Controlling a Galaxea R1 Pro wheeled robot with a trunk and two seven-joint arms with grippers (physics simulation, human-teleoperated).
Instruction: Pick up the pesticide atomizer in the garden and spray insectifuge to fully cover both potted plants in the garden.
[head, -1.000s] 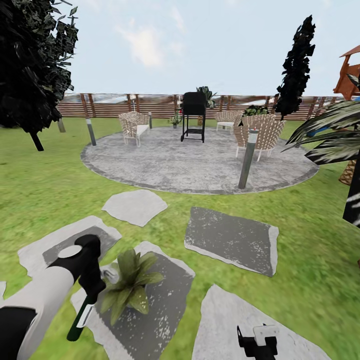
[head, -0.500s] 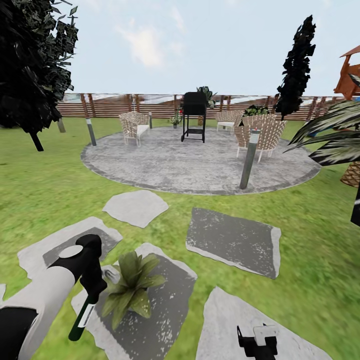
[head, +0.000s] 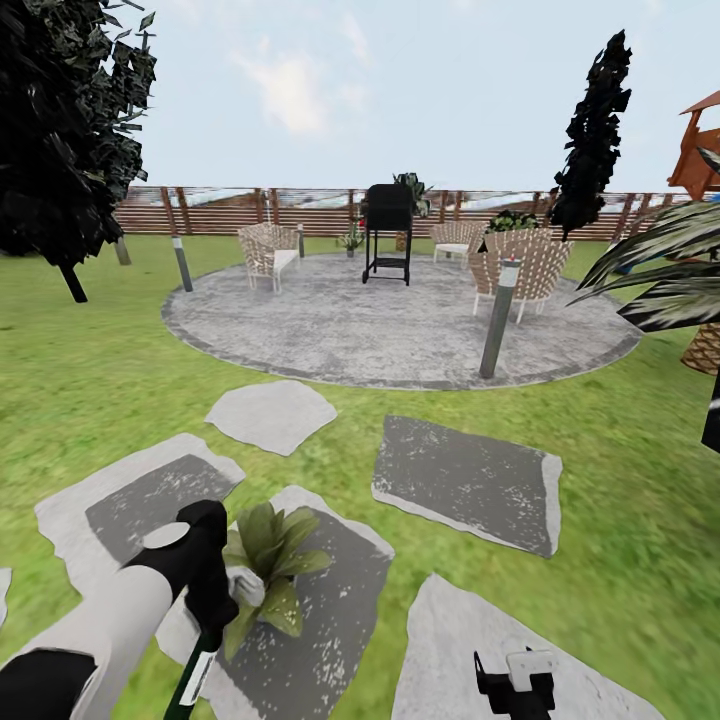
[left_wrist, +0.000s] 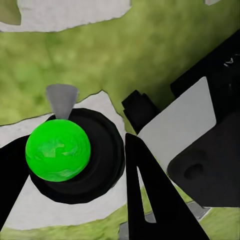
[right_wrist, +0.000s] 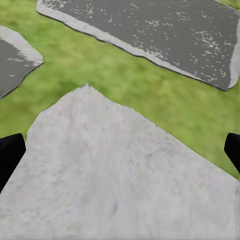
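The left gripper (head: 205, 640) holds the pesticide atomizer (left_wrist: 58, 150) in its jaws, just beside a potted plant (head: 268, 560) on a grey stepping slab (head: 320, 620). The right gripper (head: 515, 680) hangs over another slab (right_wrist: 115, 175), jaws wide.

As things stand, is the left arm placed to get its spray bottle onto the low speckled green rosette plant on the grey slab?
Probably yes. The left gripper hangs right beside the rosette plant, its dark green bottle held close to the leaves, with nothing visible between. Where the nozzle points is hard to tell.
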